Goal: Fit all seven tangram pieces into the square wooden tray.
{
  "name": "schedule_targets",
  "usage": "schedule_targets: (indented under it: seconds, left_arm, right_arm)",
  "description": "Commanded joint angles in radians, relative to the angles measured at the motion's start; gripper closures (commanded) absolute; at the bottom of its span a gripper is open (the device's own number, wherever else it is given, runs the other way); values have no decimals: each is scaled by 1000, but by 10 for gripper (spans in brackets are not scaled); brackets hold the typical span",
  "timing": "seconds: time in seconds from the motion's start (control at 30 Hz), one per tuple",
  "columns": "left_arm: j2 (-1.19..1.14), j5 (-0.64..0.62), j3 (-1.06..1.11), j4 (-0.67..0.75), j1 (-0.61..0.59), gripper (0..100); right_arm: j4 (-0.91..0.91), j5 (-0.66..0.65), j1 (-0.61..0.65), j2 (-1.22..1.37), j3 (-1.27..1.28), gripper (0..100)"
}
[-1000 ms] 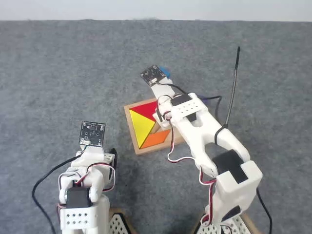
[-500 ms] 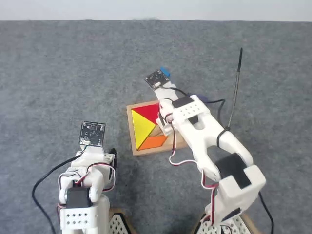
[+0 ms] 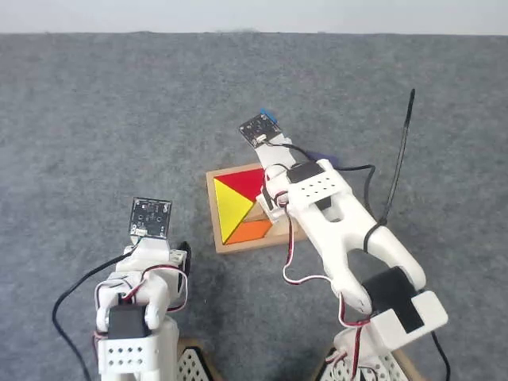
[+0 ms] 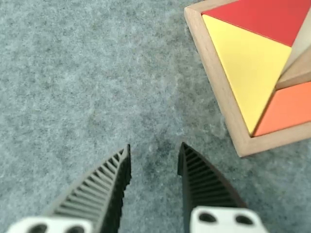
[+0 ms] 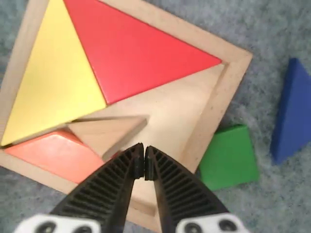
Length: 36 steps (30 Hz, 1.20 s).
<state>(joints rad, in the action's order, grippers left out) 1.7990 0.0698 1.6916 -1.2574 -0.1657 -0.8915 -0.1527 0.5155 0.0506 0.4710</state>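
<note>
- Right wrist view: closed, empty right gripper (image 5: pixel 144 162) is likely seating pale wooden triangle (image 5: pixel 109 133) in square wooden tray (image 5: pixel 233 82).
- Open-jawed left gripper (image 4: pixel 154 148) is hovering at tray's eight o'clock.
- Green square block (image 5: pixel 228 158) is probably needing pickup next.

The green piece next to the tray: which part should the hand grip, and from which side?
Come straight down from above, since the green piece lies flat on the carpet. Close the right hand across the two straight edges that run away from the tray; the edge facing the tray wall seems too close to admit a finger. The blue piece lies apart and should not hinder.
</note>
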Motion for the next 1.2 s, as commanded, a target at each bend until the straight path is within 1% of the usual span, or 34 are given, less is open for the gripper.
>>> schedule_targets:
  seconds: [0.0, 0.23, 0.43, 0.6, 0.8, 1.0, 1.17]
  left_arm:
    - [28, 6, -8, -9, 3, 847]
    - [28, 6, -8, -9, 3, 847]
    - [28, 6, -8, -9, 3, 847]
    - [28, 6, -8, -9, 3, 847]
    - [28, 6, -8, -9, 3, 847]
    - [28, 6, -8, -9, 3, 847]
    - [28, 6, -8, -9, 3, 847]
  right_arm:
    - [-4, 12, 61, -65, 11, 983]
    - [-1, 12, 77, -65, 5, 983]
    - [76, 11, 81, -65, 3, 983]
    - [65, 11, 87, -65, -28, 983]
    - [76, 6, 142, -51, -60, 983]
    - [65, 11, 151, 51, -172, 983]
    - [65, 9, 153, 65, -221, 983]
